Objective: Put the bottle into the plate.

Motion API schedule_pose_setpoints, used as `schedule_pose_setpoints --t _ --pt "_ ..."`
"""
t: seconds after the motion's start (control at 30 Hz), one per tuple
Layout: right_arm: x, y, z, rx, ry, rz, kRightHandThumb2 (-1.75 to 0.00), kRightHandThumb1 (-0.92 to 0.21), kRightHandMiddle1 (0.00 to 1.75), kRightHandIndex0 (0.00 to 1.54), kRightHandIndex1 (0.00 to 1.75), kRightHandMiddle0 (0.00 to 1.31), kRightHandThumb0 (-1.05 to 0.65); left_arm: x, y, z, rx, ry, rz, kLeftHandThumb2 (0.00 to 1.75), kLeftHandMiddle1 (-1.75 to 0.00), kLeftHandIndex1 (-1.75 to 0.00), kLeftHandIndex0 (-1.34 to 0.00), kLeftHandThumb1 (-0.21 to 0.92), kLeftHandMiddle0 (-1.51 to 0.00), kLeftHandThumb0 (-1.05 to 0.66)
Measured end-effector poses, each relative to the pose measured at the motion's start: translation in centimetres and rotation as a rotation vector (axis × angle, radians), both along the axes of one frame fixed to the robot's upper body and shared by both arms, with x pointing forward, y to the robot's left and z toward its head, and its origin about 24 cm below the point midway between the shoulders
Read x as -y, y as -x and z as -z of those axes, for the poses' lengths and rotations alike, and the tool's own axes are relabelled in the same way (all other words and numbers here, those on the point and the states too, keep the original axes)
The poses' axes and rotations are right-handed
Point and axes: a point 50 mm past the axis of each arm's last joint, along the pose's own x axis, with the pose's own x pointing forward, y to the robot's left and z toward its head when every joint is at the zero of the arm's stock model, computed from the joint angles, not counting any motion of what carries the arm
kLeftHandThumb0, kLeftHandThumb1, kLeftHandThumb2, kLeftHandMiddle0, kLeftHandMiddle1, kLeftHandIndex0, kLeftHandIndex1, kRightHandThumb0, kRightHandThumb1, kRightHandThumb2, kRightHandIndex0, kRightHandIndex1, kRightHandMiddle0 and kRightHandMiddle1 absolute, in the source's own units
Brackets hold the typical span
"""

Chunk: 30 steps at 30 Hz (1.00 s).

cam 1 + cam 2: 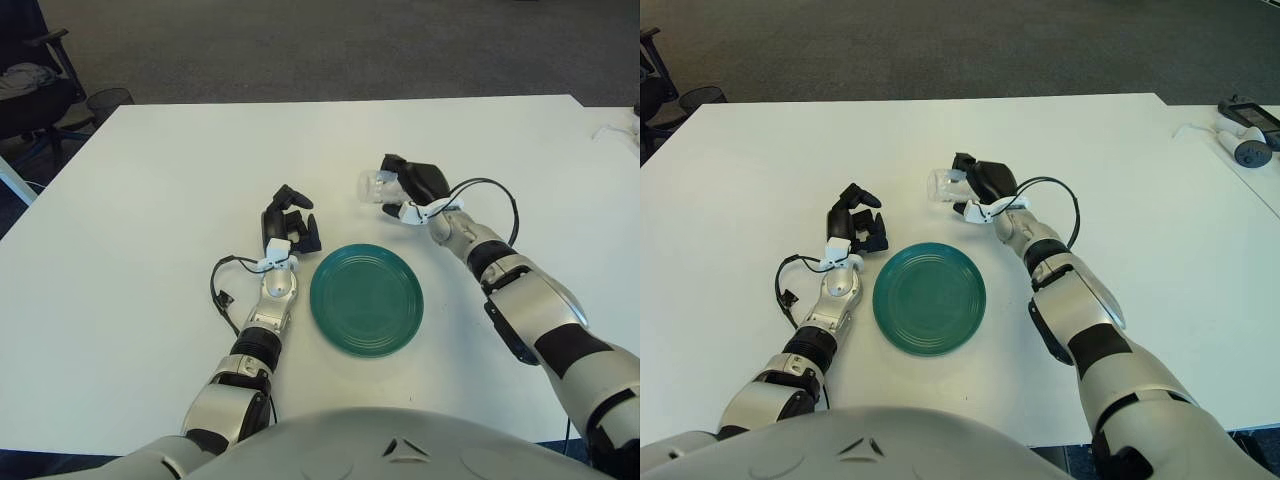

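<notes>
Bottle [375, 187] clasped in right hand [415, 185] fingers beyond plate [366, 299] rim, left hand [288, 228] curled, empty

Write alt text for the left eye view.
The robot's right hand grips a clear bottle above a white table, just beyond a green plate. The left hand rests on the table left of the plate, fingers curled, holding nothing.

The plate [366, 299] lies on the table [150, 180], the bottle [377, 187] behind it, right hand [415, 185] beside.
</notes>
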Motion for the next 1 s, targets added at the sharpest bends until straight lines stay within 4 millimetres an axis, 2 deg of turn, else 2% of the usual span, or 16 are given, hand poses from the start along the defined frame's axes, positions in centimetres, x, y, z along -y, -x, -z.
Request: schedule_pose_setpoints --t 0.23,0.4,0.43,0.63,1.0 --pt "-1.4 0.2 -5.7 0.281 -0.127 -0.129 -1.44 -0.22 1.75 1.25 1.75 0.69 -0.5 0.0 0.0 0.0 0.001 0.007 0.008 1.62 -1.75 -1.75 -0.82 0.07 -1.35 -0.58" --pt "-2.4 1.7 -8.3 0.423 -0.167 -0.242 -1.43 -0.22 1.75 1.24 1.75 0.68 -0.5 0.0 -0.1 0.0 -0.003 0.013 0.006 1.62 -1.75 -1.75 -0.82 0.07 -1.34 -0.58" --pt "-2.8 3.3 -8.1 0.45 -0.163 -0.304 -1.43 -0.22 1.75 1.23 1.75 0.68 -0.5 -0.1 -0.1 0.1 -0.005 0.014 0.006 1.63 -1.75 -1.75 -0.83 0.06 -1.34 -0.59" --pt "-2.4 5.4 -7.5 0.403 -0.076 -0.385 -1.37 -0.27 1.75 1.18 1.75 0.64 -0.48 -0.2 -0.1 0.0 0.008 0.037 0.019 1.66 -1.75 -1.75 -0.85 0.04 -1.35 -0.6" --pt "-3.3 7.7 -6.9 0.35 -0.003 -0.521 -1.33 -0.3 1.75 1.12 1.75 0.62 -0.47 -0.3 -0.1 0.1 0.004 0.043 0.012 1.67 -1.75 -1.75 -0.85 0.03 -1.35 -0.61"
